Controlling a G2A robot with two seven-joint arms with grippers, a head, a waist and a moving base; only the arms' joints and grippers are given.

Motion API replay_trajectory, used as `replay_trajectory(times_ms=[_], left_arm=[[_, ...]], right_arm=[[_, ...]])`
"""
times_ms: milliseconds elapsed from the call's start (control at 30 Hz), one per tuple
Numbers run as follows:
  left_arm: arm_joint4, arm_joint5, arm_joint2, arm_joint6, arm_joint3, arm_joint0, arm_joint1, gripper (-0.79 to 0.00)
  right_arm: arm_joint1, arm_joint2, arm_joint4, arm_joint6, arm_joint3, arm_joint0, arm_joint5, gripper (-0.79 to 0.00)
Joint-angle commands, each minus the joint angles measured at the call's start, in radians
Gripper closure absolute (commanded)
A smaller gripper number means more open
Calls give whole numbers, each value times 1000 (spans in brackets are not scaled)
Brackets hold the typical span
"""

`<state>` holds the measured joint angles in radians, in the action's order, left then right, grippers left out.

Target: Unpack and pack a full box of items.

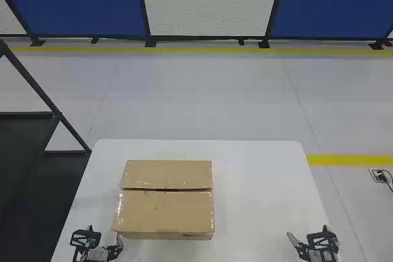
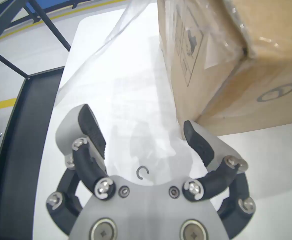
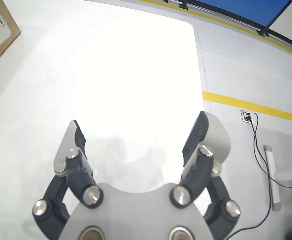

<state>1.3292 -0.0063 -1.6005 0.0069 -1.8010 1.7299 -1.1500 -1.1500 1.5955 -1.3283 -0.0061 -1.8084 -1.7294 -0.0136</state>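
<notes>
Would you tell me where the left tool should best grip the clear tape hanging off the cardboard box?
Probably the loose lower end of the clear tape, which hangs off the cardboard box and lies out past the left finger of the open left tool. It is a thin flat strip, so pinch across its faces from the box's left side.

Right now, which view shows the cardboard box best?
The top view: the whole cardboard box, flaps shut. The left wrist view has one corner under clear film; the right wrist view, a labelled edge.
</notes>
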Motion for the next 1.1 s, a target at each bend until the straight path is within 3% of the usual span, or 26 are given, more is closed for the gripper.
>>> replay_trajectory(times_ms=[0,233,333,567,933,1067], left_arm=[[-17,-16,-14,35,3,5,0,-785],[-74,-70,-80,91,-15,20,2,-785],[-104,-102,-119,104,-27,29,3,-785],[-77,-206,-180,181,-37,63,10,-785],[-71,-212,-183,180,-38,65,11,-785],[-113,-214,-172,125,-44,30,9,-785]], right_arm=[[0,-4,16,1,-24,4,-42,-785],[0,-21,98,107,-147,47,-156,-785],[1,-29,185,227,-184,93,-209,-785],[4,-49,550,589,-204,230,-276,-785],[4,-52,557,584,-203,229,-279,-785],[-1,-87,729,572,-147,275,-314,-785]])
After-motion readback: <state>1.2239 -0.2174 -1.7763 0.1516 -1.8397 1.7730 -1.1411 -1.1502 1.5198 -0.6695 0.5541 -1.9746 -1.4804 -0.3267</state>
